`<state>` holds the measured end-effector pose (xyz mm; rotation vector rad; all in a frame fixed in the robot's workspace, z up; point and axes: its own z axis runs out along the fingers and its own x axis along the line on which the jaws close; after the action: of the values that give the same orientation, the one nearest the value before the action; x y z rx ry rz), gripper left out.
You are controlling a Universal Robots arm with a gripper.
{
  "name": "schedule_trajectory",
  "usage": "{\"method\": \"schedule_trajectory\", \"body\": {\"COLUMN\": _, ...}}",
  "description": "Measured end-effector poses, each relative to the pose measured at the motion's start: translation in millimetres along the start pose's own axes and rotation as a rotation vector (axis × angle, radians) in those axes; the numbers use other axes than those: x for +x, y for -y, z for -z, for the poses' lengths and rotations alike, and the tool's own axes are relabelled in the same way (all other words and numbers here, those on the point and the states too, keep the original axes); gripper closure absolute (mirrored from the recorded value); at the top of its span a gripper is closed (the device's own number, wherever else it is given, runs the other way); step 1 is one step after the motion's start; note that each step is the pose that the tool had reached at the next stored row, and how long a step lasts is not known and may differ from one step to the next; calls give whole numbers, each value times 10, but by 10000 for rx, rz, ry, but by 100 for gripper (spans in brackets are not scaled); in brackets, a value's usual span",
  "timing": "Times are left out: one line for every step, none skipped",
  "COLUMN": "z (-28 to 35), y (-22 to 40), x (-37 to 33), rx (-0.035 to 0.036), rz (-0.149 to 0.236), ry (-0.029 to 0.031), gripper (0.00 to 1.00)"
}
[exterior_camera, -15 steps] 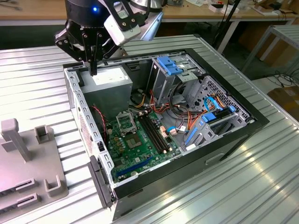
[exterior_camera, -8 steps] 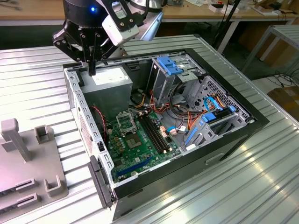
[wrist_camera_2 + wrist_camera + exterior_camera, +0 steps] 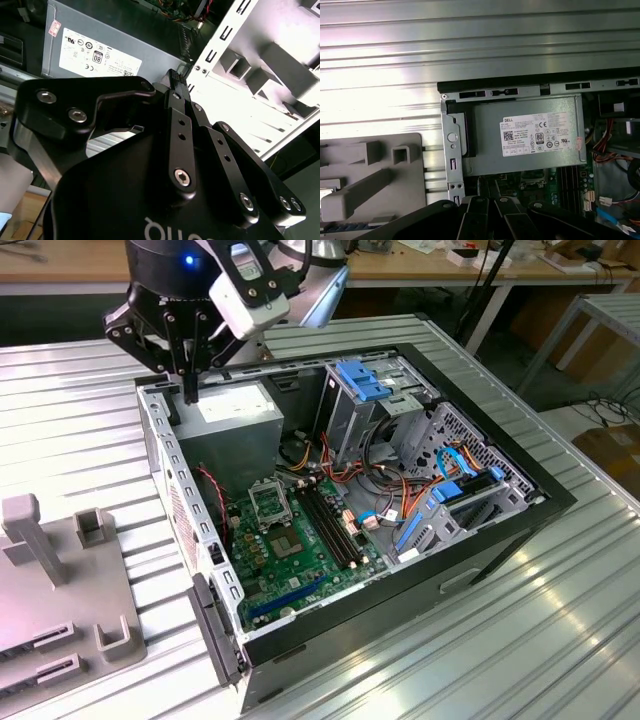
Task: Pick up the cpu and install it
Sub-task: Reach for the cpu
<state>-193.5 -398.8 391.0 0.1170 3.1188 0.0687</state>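
On the grey fixture (image 3: 60,610), lower left of the exterior view, a pale flat piece in the first wrist view is probably the cpu (image 3: 327,196). The socket (image 3: 268,502) at the frame's centre stands open, empty. At upper left the gripper (image 3: 190,395) hangs over the power supply (image 3: 235,412), fingers drawn together on nothing visible. I judge the pick is still to come; it needs spread fingers above the fixture.

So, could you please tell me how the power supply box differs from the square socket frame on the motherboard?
The power supply box is silver-grey metal with a white label; the socket frame is silvery metal too. The power supply box is far larger and stands tall, while the socket frame is small and lies low on the green motherboard. Both sit inside the open computer case.
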Motion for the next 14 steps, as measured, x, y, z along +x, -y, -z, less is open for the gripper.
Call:
{"method": "schedule_trajectory", "body": {"z": 0, "y": 0, "x": 5, "rx": 0, "rz": 0, "ry": 0, "gripper": 89}}
{"method": "schedule_trajectory", "body": {"z": 0, "y": 1, "x": 11, "rx": 0, "rz": 0, "ry": 0, "gripper": 89}}
{"method": "schedule_trajectory", "body": {"z": 0, "y": 1, "x": 16, "rx": 0, "rz": -1, "ry": 0, "gripper": 89}}
{"method": "schedule_trajectory", "body": {"z": 0, "y": 2, "x": 24, "rx": 0, "rz": 0, "ry": 0, "gripper": 89}}
{"method": "schedule_trajectory", "body": {"z": 0, "y": 2, "x": 29, "rx": 0, "rz": -1, "ry": 0, "gripper": 89}}
{"method": "schedule_trajectory", "body": {"z": 0, "y": 3, "x": 35, "rx": 0, "rz": 0, "ry": 0, "gripper": 89}}
{"method": "schedule_trajectory", "body": {"z": 0, "y": 3, "x": 44, "rx": 0, "rz": 0, "ry": 0, "gripper": 89}}
{"method": "schedule_trajectory", "body": {"z": 0, "y": 4, "x": 50, "rx": 0, "rz": 0, "ry": 0, "gripper": 89}}
{"method": "schedule_trajectory", "body": {"z": 0, "y": 4, "x": 57, "rx": 0, "rz": 0, "ry": 0, "gripper": 89}}
{"method": "schedule_trajectory", "body": {"z": 0, "y": 5, "x": 64, "rx": 0, "rz": 0, "ry": 0, "gripper": 89}}
{"method": "schedule_trajectory", "body": {"z": 0, "y": 5, "x": 70, "rx": 0, "rz": 0, "ry": -1, "gripper": 89}}
{"method": "schedule_trajectory", "body": {"z": 0, "y": 6, "x": 75, "rx": 0, "rz": 0, "ry": 0, "gripper": 89}}
{"method": "schedule_trajectory", "body": {"z": 0, "y": 6, "x": 81, "rx": 0, "rz": 1, "ry": 0, "gripper": 89}}
{"method": "schedule_trajectory", "body": {"z": 0, "y": 7, "x": 88, "rx": -1, "rz": 0, "ry": 0, "gripper": 89}}
